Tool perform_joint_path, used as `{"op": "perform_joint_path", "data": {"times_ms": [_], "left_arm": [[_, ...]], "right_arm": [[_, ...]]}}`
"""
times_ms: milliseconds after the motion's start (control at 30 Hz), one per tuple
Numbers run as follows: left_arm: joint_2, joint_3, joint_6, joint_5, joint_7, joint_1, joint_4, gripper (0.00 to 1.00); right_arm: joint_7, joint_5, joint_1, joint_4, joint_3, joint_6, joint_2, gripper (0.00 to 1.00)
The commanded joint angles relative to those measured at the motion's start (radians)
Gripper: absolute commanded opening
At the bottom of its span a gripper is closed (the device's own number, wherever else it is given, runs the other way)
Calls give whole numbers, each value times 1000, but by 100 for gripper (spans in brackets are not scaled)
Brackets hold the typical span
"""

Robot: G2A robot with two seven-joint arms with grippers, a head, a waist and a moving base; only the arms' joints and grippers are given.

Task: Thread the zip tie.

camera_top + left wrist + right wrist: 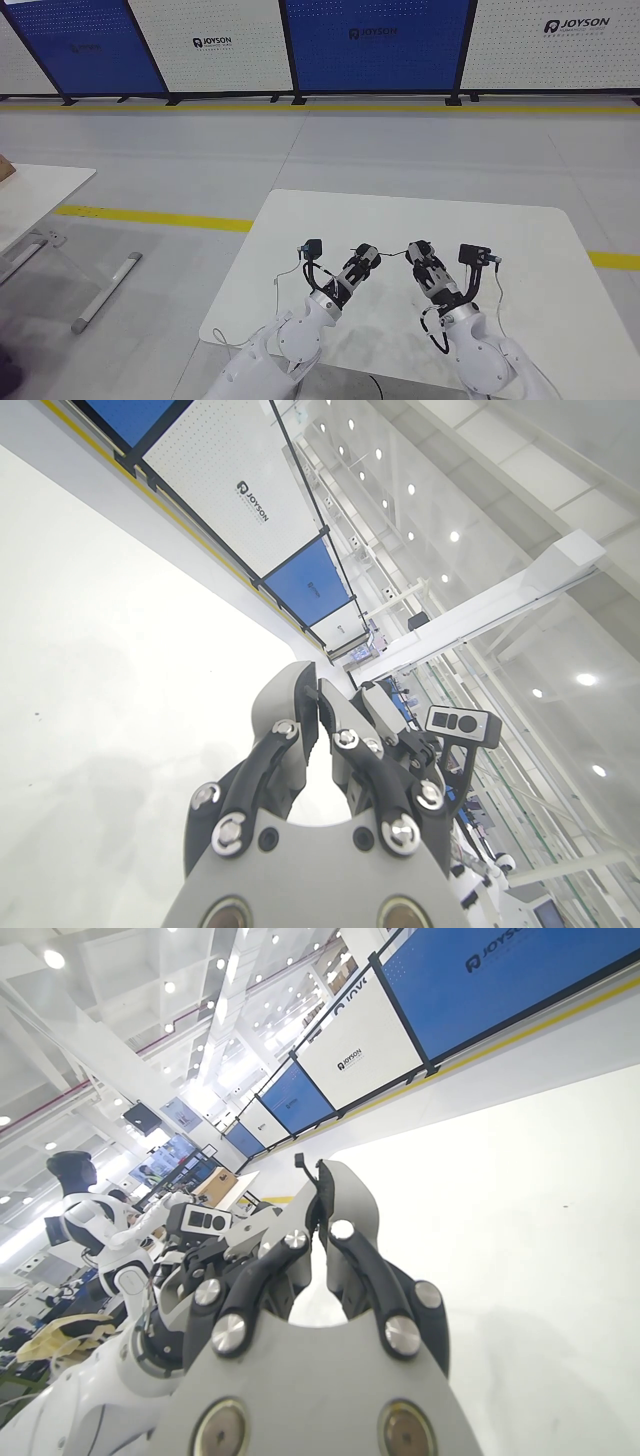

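A thin black zip tie point(390, 254) stretches between my two grippers, well above the white table point(430, 215). My left gripper point(363, 257) is shut on one end of it; in the left wrist view a small black stub of the zip tie point(311, 689) shows between the closed fingertips of the left gripper point(316, 687). My right gripper point(417, 251) is shut on the other end. In the right wrist view the zip tie's head point(300, 1161) pokes out past the tips of the right gripper point(317, 1178). The two grippers face each other, close together.
Both arms hang over the near middle of the table. A second white table point(40, 190) stands off to the left across open floor. Blue and white partition panels point(375, 45) line the far side behind a yellow floor line.
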Motion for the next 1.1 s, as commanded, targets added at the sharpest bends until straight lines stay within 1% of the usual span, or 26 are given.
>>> {"op": "perform_joint_path", "data": {"times_ms": [0,467,767,1067], "left_arm": [[0,0,0,0,0,0,0,0],[0,0,0,0,0,0,0,0],[0,0,0,0,0,0,0,0],[0,0,0,0,0,0,0,0]], "right_arm": [[3,-3,-2,-3,1,2,0,0],[8,-20,8,16,-1,11,-9,0],[0,-26,-4,4,9,2,-11,0],[18,-30,18,32,-4,4,-18,0]]}}
